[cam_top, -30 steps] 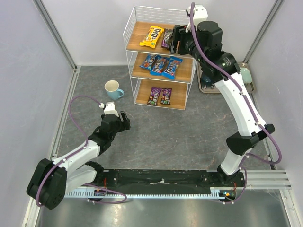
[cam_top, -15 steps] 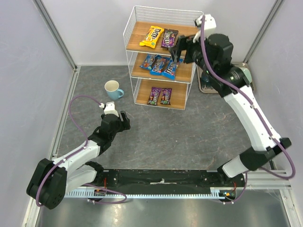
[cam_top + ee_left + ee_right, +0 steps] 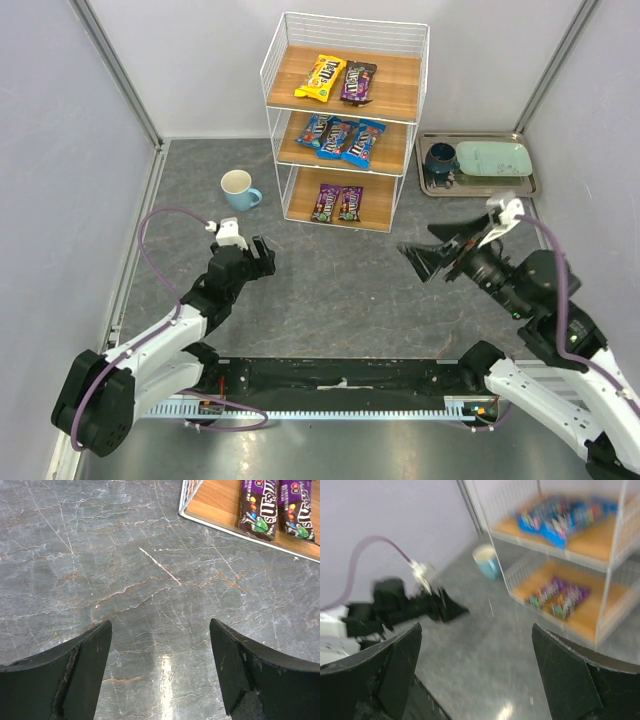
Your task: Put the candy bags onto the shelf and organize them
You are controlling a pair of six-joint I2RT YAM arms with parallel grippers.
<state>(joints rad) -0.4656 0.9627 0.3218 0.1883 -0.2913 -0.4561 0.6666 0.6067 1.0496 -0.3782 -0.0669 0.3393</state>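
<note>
Right gripper (image 3: 425, 246) and left gripper (image 3: 263, 252), both spread wide, empty.

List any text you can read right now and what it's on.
"m": white logo letters, cut off by the frame edge, on the two purple bags in the left wrist view.
Yellow bag and blue bags: print too small to read.
Right wrist view: blurred, nothing legible.

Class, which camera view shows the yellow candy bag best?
The top external view: the yellow candy bag lies whole and sharp on the top board of the shelf. Neither wrist view shows it: the left catches only the bottom board, the blurred right only the lower two.
</note>
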